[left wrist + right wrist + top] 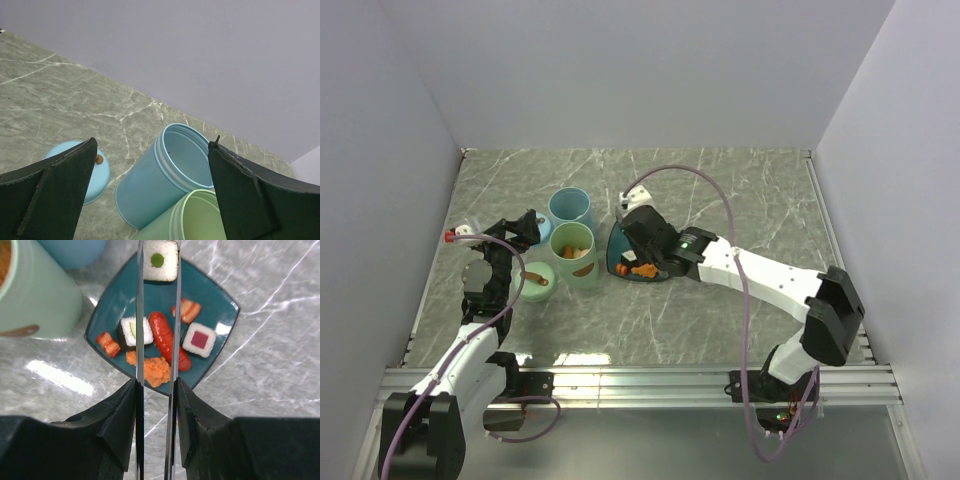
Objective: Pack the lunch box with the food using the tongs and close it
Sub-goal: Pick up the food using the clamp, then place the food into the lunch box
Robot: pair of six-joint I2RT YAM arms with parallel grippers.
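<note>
The right gripper (156,390) is clenching the tongs (140,315), squeezing both silver arms between its fingers. The tongs are reaching over the teal plate (220,310) at the middle of the desk (270,370). Their tips are sitting close against either side of a rice roll with a green centre (160,261) at the plate's far edge. Under the tongs a red sausage (167,340), a second roll (131,331) and orange shreds (156,370) are lying. A roll with a pink centre (199,339) is lying to the right. A green tub (40,295) with something orange inside is standing just left of the plate, with a blue tub (75,250) beyond it. The left gripper (152,142) is hanging released, fingers wide apart, near the blue tub and a blue lid (102,180), well apart from the plate.
</note>
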